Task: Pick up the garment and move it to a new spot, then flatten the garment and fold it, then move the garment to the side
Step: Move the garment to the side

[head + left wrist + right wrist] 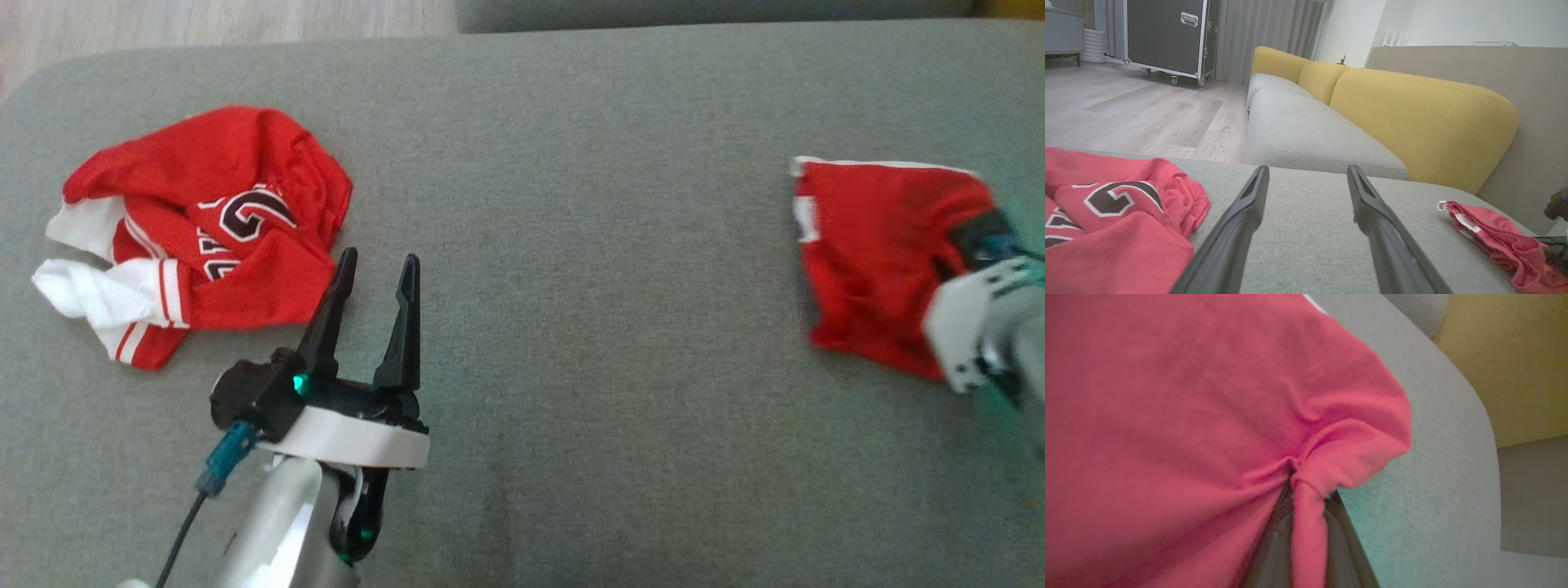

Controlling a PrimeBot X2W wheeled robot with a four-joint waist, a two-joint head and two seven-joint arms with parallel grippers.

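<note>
A small red garment (873,253) with a white hem lies bunched at the right of the grey cushion (588,163). My right gripper (963,245) is shut on its right edge. In the right wrist view a fold of this garment (1188,416) is pinched between the dark fingers of the right gripper (1295,488). The left wrist view has the same garment (1490,232) at the far right. My left gripper (380,257) stands open over bare cushion, holding nothing, its fingers (1237,228) spread wide.
A crumpled red-and-white jersey (220,220) with dark lettering lies at the left, just beyond my left gripper, and is also in the left wrist view (1118,228). Yellow backrests (1412,118) lie beyond the cushion. A wheeled black case (1167,32) stands on the wooden floor (1126,110).
</note>
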